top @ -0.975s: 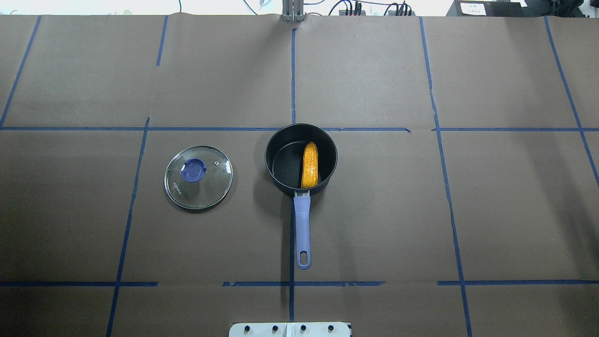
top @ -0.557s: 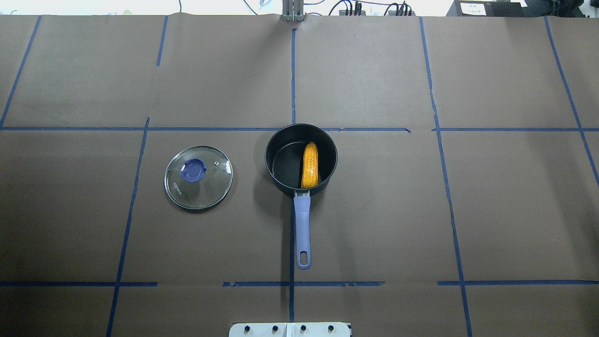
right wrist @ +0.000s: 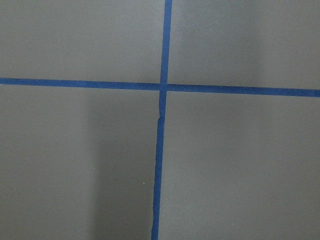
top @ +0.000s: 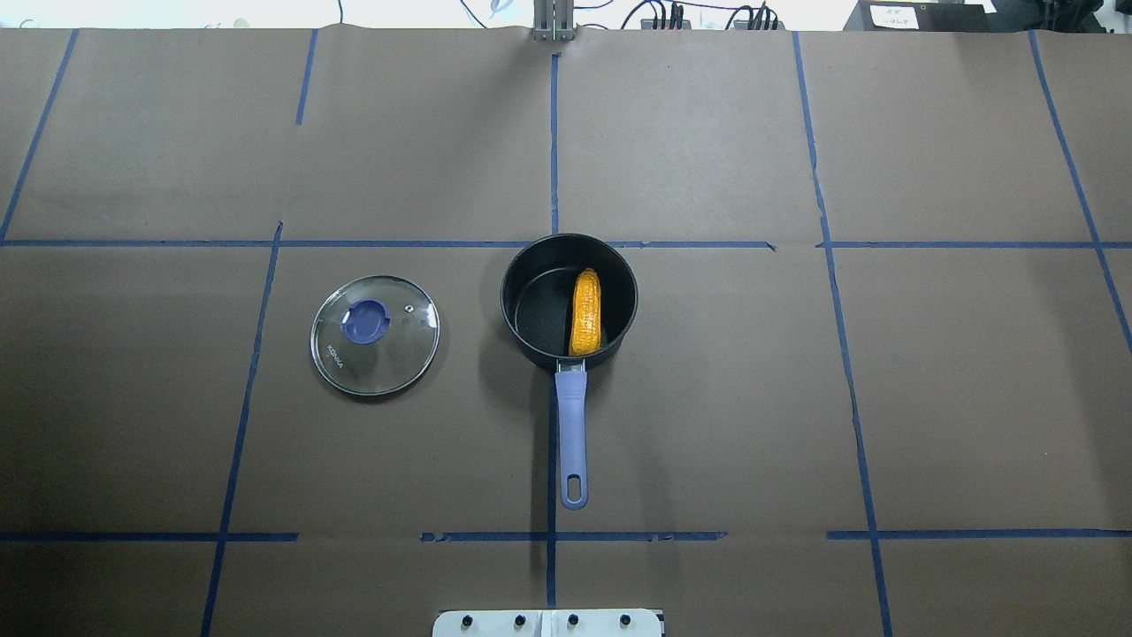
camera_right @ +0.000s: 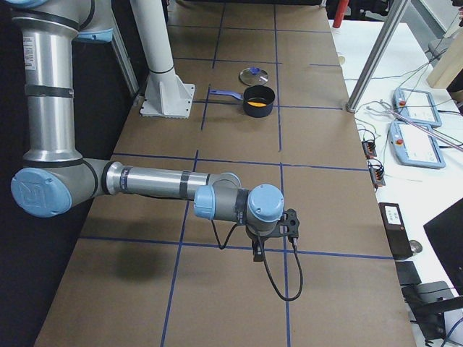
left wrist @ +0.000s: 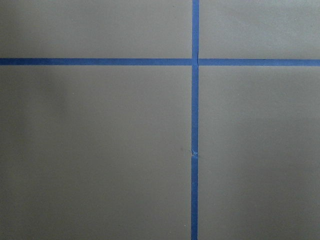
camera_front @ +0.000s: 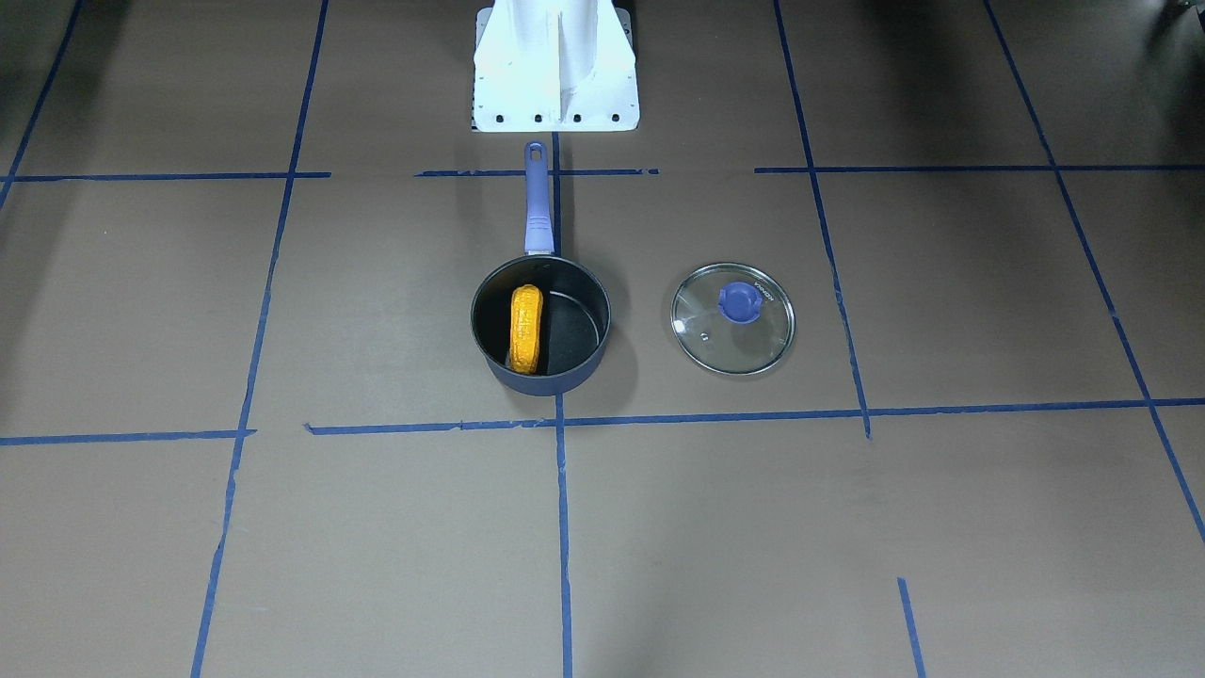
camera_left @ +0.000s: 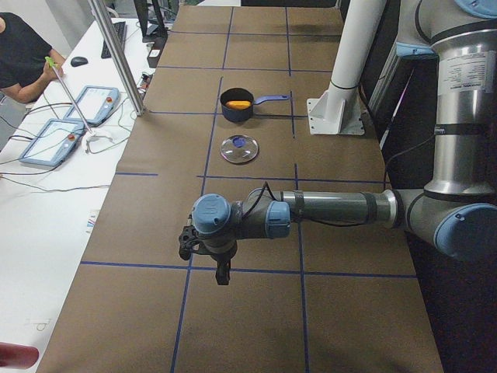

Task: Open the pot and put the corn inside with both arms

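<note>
Brown paper (top: 707, 398) gridded with blue tape (top: 554, 133) spreads below. Well away from my left gripper (camera_left: 221, 273) and right gripper (camera_right: 257, 251), the corn (top: 585, 312) lies inside the uncovered pot (top: 531, 310), with the glass lid (top: 375, 334) beside it. Whether either gripper is open or holding anything, I cannot tell.

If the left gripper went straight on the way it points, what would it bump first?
The left gripper points down, so probably just the brown paper-covered table, near a blue tape crossing. Its wrist view shows nothing else in the way.
</note>
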Controlling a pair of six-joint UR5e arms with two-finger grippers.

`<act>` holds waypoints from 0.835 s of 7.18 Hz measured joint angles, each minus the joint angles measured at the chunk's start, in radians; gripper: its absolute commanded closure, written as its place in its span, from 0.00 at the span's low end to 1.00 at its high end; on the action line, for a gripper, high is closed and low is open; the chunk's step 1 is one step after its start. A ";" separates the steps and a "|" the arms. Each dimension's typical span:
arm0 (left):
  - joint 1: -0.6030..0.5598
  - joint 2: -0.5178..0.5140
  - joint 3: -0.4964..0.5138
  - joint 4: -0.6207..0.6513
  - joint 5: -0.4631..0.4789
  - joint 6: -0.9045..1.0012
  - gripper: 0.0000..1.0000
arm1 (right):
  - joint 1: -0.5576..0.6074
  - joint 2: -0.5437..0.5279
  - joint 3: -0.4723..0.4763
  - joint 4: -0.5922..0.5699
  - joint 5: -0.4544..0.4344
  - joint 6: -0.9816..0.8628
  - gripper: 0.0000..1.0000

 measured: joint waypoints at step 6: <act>0.000 0.000 -0.001 0.000 0.002 0.003 0.00 | 0.002 -0.004 -0.036 0.037 -0.002 0.003 0.00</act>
